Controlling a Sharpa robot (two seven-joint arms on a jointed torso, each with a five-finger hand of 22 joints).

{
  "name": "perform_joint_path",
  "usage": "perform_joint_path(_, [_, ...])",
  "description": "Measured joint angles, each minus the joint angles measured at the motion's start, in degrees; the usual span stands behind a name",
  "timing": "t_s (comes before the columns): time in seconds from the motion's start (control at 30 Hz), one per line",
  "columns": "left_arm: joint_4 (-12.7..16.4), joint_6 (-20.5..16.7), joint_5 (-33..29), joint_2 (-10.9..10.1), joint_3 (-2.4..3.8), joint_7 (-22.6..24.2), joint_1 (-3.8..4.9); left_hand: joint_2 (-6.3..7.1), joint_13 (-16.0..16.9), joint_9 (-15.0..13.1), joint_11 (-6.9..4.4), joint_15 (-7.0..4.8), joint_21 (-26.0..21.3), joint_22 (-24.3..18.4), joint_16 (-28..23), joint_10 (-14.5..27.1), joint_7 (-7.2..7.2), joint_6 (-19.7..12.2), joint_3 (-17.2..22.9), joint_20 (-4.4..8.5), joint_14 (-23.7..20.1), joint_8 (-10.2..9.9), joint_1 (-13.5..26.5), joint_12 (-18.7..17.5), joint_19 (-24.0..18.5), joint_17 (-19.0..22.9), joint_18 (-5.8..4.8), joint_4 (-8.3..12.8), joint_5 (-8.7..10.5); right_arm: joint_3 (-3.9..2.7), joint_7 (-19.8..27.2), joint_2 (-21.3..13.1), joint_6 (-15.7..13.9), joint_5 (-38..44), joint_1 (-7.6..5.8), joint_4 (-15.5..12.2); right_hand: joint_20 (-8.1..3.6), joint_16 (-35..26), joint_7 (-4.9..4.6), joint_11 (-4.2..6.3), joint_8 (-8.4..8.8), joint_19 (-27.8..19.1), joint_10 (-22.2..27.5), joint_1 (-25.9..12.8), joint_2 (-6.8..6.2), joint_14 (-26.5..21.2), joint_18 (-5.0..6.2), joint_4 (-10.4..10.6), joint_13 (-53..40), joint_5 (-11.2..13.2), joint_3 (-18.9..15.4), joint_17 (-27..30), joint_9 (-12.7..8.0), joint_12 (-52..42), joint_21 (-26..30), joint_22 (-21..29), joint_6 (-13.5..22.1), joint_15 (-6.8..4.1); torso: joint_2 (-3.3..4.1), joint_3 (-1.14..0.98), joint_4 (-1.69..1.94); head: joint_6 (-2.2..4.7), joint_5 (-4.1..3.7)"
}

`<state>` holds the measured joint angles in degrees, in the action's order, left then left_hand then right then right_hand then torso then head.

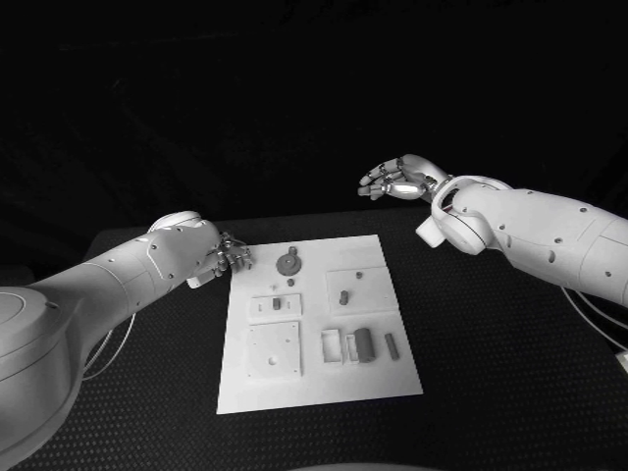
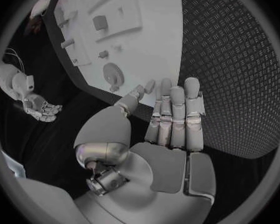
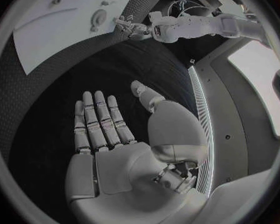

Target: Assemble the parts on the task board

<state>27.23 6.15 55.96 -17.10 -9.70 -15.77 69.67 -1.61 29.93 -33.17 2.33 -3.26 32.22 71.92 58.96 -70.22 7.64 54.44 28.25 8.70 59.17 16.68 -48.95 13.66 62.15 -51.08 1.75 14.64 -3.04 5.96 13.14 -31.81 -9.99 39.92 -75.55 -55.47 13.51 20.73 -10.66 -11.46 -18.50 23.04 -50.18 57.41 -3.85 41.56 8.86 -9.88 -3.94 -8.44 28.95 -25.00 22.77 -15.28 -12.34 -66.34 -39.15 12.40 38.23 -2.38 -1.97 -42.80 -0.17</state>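
Left hand (image 1: 224, 253) hovers at the far left corner of the task board (image 1: 319, 388), fingers straight and side by side, palm empty; it holds nothing. The round part (image 1: 287, 262) lies on the board just beyond its fingertips, so the hand appears stationed for a first reach to that piece. Right hand (image 1: 399, 177) is raised well clear of the board, off its far right corner, fingers loosely apart and nothing in them; judged parked to leave the working area unobstructed. The remaining parts, among them a dark block (image 1: 362, 342) and a small peg (image 1: 342, 294), lie loose or seated in the board's plates, untouched. The board rests flat on the black counter (image 1: 512, 392). Assembly appears not yet begun.
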Motion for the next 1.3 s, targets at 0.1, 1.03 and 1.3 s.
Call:
perform_joint_path(0.1, [-0.1,0.0,-0.2,0.0,0.00,0.1,-0.01,-0.62,0.0,0.0,0.00,0.00,0.0,0.0,0.0,0.0,0.00,0.0,0.0,-0.01,0.0,0.0,0.0,0.0,0.0,-0.1,0.00,0.0,0.00,0.00,0.0,0.0,0.0,0.0,-0.01,0.0,0.00,0.0,0.00,-0.21,0.00,0.0,-0.2,0.0,0.00,0.0,0.00,0.0,0.0,0.0,0.0,0.0,0.0,0.0,0.0,0.0,0.0,0.00,0.00,0.00,0.01,-0.02,-0.02])
perform_joint_path(1.03, [-1.3,0.5,-2.1,0.4,0.02,0.6,-0.02,-2.01,-0.2,0.4,0.01,-0.16,-0.2,0.7,-0.4,-0.4,-0.10,0.1,4.2,0.20,0.6,0.2,-2.2,-0.4,0.4,-1.0,-0.01,0.2,0.00,0.00,-0.1,0.1,0.0,0.0,-0.08,-0.3,0.20,0.0,0.00,-0.21,0.00,0.2,-0.2,0.0,0.00,0.0,0.00,0.2,0.0,0.0,-0.2,0.0,-0.1,0.0,0.0,0.0,0.0,0.00,-0.02,0.00,0.00,-0.26,-0.25])
perform_joint_path(1.3, [-1.5,0.5,-2.1,0.3,0.03,0.6,-0.02,-2.93,0.0,0.4,-0.47,-0.62,-0.2,1.3,-0.4,-1.8,-0.59,1.5,6.0,0.60,1.7,0.9,-3.7,-0.4,1.3,-1.4,-0.06,1.0,0.22,0.00,-0.1,0.1,0.0,0.0,-0.09,-0.3,0.20,0.0,0.00,-0.21,0.00,0.2,-0.2,0.0,0.00,0.0,0.00,0.2,0.0,0.0,-0.2,0.0,-0.1,0.0,0.0,-0.1,0.0,0.00,-0.02,-0.01,0.01,-0.43,-0.28])
